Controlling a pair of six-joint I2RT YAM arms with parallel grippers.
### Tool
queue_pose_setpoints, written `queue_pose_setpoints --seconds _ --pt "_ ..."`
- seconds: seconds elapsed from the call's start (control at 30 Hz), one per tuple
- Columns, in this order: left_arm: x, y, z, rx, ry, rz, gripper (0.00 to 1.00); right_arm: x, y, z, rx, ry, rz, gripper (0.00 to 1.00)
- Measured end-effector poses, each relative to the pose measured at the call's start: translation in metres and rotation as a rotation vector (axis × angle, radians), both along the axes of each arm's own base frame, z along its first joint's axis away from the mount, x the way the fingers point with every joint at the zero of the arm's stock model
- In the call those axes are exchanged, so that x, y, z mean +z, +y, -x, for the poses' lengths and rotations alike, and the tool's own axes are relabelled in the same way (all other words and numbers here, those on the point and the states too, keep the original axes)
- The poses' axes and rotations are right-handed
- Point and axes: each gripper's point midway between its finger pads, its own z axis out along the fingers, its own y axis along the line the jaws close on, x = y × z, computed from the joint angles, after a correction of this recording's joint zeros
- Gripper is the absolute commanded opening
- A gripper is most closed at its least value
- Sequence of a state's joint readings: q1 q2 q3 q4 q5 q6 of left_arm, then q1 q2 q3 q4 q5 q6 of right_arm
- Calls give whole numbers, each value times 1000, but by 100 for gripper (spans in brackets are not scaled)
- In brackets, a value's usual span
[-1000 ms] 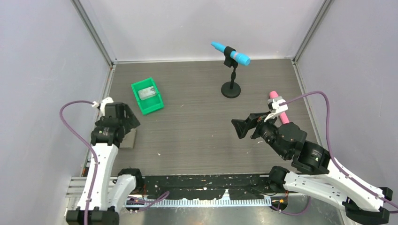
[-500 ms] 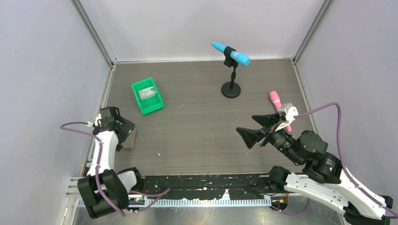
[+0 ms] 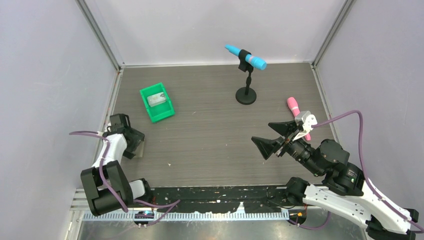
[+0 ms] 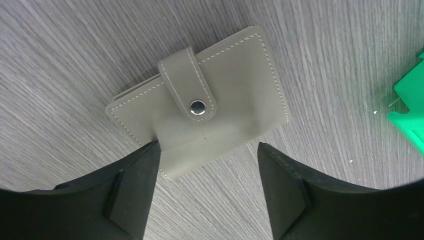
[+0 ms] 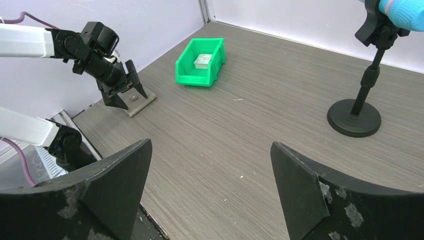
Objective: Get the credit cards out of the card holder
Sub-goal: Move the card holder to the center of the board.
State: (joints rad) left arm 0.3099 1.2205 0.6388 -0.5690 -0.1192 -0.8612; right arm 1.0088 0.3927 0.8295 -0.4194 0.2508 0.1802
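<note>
**Top view:** The left pincer [image 3: 133,144] hangs low at the desk's [image 3: 210,145] 9 o'clock edge, right over the grey holder [image 3: 141,149]. Only a sliver of the holder shows past its fingers. The right pincer [image 3: 271,137], jaws wide and empty, sits well apart toward 3 o'clock, so the left arm is plainly the nearer. A green bin [image 3: 161,116] stands at 1 o'clock from the holder, and the pale item inside it is too small to identify.

**Left wrist:** The holder [image 4: 235,85] lies flat and closed, its tab [image 4: 180,70] snapped down on a stud [image 4: 198,106]. It lies at 12 o'clock from the pincer, with its long axis running from 8 to 2 o'clock, skewed to the jaw line. The jaws stand wide and hold nothing, with the holder's near corner between them. One finger [image 4: 132,187] is at the holder's edge, but whether it touches is unclear. No cards show; they are presumably shut inside, so the snap likely has to be opened first.

**Right wrist:** Seen between the right pincer's spread fingers, the holder [image 5: 144,102] lies far off at 10 o'clock, half hidden under the left pincer. A mic stand [image 5: 354,120] rises at 2 o'clock, its top cut off by the frame.
</note>
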Motion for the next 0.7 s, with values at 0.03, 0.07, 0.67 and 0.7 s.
queue_pose_setpoints --seconds 0.03,0.07,0.67,0.7 --pt "0 0 1 0 1 0 62 0 0 0 -3 -2 2 97" --pt "-1 0 1 1 2 0 57 0 -1 -1 -6 -4 4 97" --pt "-1 -57 -13 -143 -214 191 38 0 -10 -15 -100 -2 26 98" --pt "-1 -62 -11 -153 -220 204 40 0 -11 -15 -107 -1 27 98"
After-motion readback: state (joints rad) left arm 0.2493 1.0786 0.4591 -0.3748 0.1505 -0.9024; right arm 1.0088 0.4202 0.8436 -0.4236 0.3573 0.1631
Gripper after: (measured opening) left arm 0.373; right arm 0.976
